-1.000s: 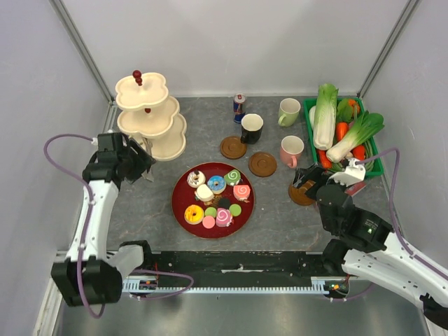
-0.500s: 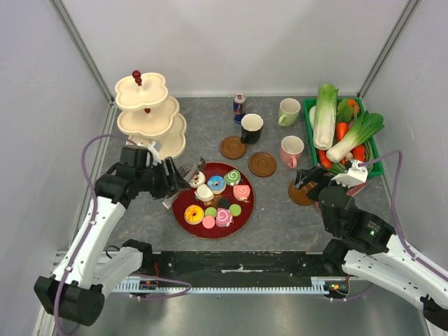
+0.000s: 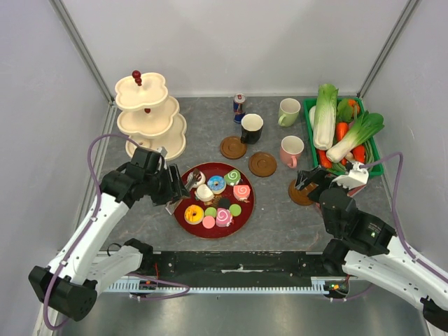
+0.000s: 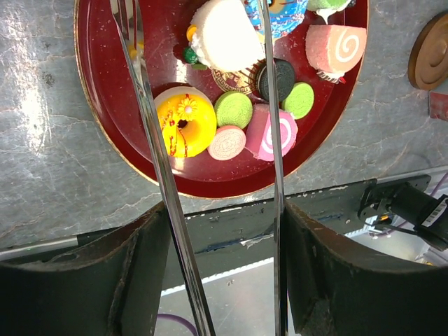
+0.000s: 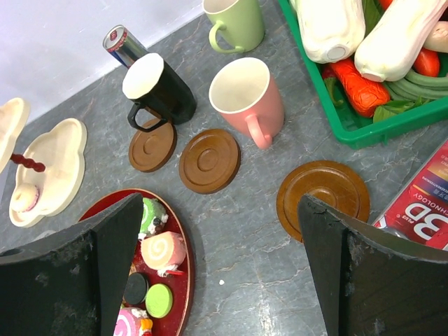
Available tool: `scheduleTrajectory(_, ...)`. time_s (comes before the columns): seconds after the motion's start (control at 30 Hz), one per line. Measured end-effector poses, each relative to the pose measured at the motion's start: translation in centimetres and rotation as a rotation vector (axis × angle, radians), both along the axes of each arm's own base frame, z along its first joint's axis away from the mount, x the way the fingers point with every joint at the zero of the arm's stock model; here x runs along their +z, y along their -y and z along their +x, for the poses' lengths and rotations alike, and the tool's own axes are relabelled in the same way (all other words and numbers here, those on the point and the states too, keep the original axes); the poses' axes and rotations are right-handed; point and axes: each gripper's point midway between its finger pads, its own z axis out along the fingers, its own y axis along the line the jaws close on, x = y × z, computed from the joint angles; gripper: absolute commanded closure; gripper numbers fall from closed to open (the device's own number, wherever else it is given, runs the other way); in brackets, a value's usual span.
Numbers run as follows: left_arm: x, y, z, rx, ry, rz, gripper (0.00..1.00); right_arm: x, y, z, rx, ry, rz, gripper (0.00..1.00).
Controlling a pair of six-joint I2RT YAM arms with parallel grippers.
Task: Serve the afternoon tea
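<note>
Fingers of left arm (image 4: 148, 112) spread, moved from stand (image 3: 150, 126) to red plate (image 3: 183, 222), right fingers (image 5: 70, 280) still released.

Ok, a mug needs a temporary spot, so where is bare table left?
Bare table lies between the red tray and the near-right coaster, and at the back between the tiered stand and the can. Crowded: around the black mug, pink mug and the two coasters beside them.
</note>
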Motion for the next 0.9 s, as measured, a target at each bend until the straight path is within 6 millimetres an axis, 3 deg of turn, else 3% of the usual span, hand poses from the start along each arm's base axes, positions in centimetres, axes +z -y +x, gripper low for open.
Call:
scheduleTrajectory(0.27,-0.2,0.6,0.9,0.036,-0.017,-0.02,0.35,-0.2,0.0,0.0,0.0,-0.007,-0.008,0.02)
scheduleTrajectory(0.9,-3.0,1.5,2.9,0.042,-0.104,0.034,0.36,-0.7,0.5,-0.2,-0.008,-0.012,-0.021,0.02)
